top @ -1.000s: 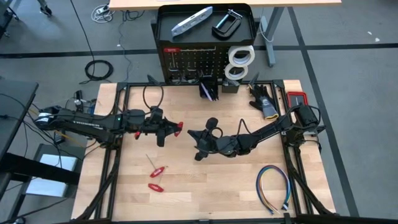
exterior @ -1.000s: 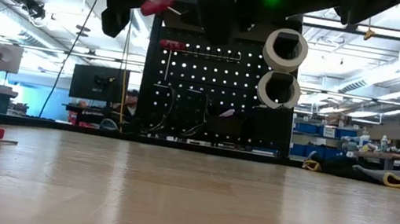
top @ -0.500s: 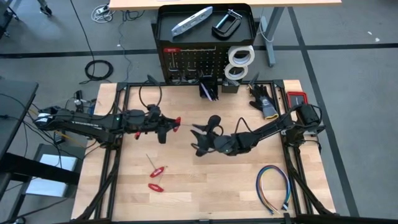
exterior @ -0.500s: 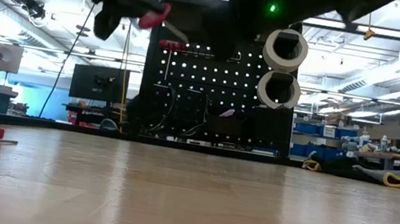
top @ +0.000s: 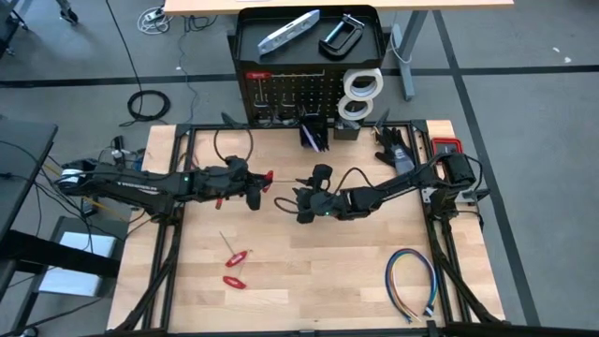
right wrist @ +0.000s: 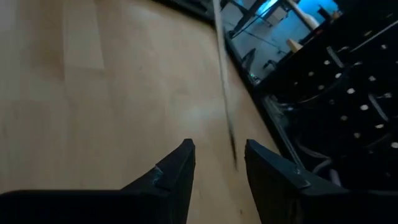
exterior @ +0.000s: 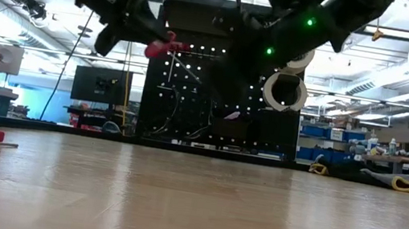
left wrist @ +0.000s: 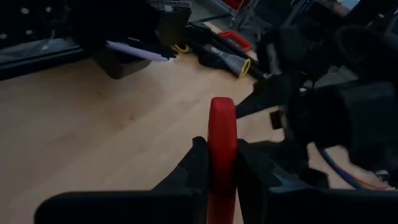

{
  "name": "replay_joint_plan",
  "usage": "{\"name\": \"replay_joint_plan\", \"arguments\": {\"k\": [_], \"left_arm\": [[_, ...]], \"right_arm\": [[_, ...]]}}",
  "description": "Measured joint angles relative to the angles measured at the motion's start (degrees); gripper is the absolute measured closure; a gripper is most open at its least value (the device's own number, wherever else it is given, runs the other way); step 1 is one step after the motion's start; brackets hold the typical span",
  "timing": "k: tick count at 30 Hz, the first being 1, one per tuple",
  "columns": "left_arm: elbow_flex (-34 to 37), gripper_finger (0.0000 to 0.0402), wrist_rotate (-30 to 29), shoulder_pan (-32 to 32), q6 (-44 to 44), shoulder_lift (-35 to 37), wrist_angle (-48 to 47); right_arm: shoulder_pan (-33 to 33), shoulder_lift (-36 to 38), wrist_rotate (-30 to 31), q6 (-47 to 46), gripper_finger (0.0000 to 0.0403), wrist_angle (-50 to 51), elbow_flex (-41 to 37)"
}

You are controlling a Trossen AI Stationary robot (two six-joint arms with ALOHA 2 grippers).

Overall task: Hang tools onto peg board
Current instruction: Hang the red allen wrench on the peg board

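Above the counter [top: 309,271], left end effector [top: 259,181] grips a red-handled tool [left wrist: 222,149] — right end effector [right wrist: 216,163] open, facing it.

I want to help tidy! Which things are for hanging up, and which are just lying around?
For the job:
- red-handled tool in left gripper
- two red-handled tools on the table
- peg board

Lying about:
- coloured wire loop
- red case
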State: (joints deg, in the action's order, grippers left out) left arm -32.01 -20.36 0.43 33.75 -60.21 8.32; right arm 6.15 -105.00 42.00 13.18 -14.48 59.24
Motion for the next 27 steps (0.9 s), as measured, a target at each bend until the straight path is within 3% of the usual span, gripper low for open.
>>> {"name": "replay_joint_plan", "arguments": {"k": [5, 14, 27], "left_arm": [[0.0, 0.0353, 0.0, 0.1, 0.2, -3.8, 4.4], [-0.3, 0.0353, -0.4, 1.4, 0.2, -5.0, 4.1], [-0.3, 0.0353, 1.6, 1.4, 1.0, -5.0, 4.0]], "right_arm": [[-0.2, -0.9, -0.1, 0.1, 0.0253, 2.9, 0.0], [-0.4, -0.9, 1.7, 0.1, 0.0257, 4.0, 0.0], [-1.1, -0.9, 1.8, -1.5, 0.0338, 4.8, 0.0]]}}
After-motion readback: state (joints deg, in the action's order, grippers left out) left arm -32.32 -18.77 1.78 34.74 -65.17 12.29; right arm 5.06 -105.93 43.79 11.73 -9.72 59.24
